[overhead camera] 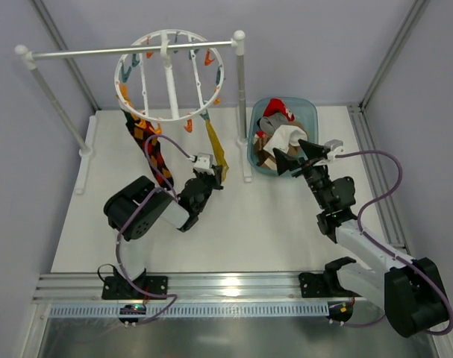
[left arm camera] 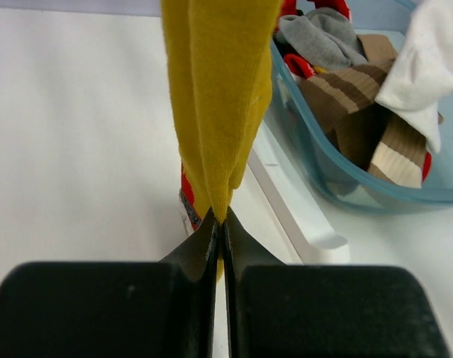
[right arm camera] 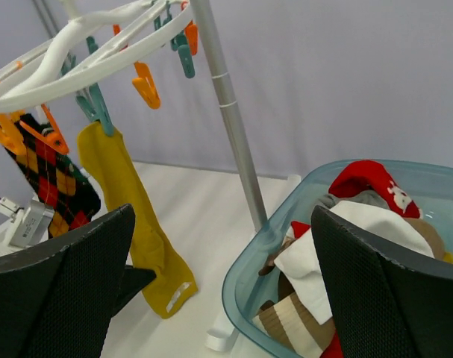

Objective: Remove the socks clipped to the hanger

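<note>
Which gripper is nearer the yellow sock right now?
Left. The left gripper is shut on the hanging lower end of the yellow sock, so it is touching it. The right gripper hangs open over the basket, off to the sock's right and apart from it.

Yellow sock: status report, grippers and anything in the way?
Left gripper shut on yellow sock, near lower end. Right gripper open, over basket. Sock hangs from teal clip on hanger. Argyle sock alongside, nothing blocking.

Hanger (overhead camera: 169, 78) on rail (overhead camera: 84, 51) – socks (overhead camera: 213, 140) below, tub (overhead camera: 310, 113) R
</note>
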`<state>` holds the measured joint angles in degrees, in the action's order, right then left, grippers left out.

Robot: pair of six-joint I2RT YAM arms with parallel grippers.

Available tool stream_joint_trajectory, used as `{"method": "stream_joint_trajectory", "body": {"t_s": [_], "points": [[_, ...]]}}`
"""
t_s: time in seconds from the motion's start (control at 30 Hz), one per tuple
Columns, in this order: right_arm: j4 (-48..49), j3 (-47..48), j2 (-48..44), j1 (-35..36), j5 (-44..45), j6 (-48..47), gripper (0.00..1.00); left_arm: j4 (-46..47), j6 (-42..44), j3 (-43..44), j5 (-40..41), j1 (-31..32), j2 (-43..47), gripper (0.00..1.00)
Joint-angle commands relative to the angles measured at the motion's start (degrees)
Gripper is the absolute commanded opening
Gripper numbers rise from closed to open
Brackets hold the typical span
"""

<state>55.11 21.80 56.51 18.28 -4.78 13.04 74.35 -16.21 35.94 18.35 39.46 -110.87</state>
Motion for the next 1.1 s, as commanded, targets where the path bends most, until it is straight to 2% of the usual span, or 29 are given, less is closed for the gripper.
{"method": "stream_joint_trajectory", "body": {"t_s": [0.0,0.17,0.3,0.4,0.5,0.63,0.8,1.07], "points": [[4.47,2.71,4.38,0.96,-6.21,-1.87,1.0,14.25,-0.67,-1.92,-0.95,2.45,3.29,0.0],[1.76,8.07,7.82,6.23,-4.9,-5.55,1.0,14.25,1.79,-4.3,0.54,6.5,3.91,0.0],[-4.48,12.99,10.19,15.53,-0.42,-12.5,1.0,14.25,2.85,-5.44,1.16,7.03,5.13,0.0],[-7.28,17.81,12.83,18.7,0.99,-14.08,1.0,14.25,3.29,-6.23,1.69,7.21,5.84,0.0],[-11.23,21.6,16.87,20.91,2.75,-15.84,0.98,14.25,3.64,-6.41,2.13,7.21,5.66,0.0],[-17.31,31.09,22.84,25.21,4.51,-19.88,0.94,14.25,3.64,-6.68,2.39,7.12,5.4,0.0],[-22.49,40.05,29.52,28.64,11.88,-23.41,0.88,14.25,4.08,-7.2,3.8,7.21,5.84,0.0],[-23.74,48.77,37.44,31.2,19.8,-26.83,0.84,14.25,4.69,-8.35,4.59,7.12,6.63,0.0]]}}
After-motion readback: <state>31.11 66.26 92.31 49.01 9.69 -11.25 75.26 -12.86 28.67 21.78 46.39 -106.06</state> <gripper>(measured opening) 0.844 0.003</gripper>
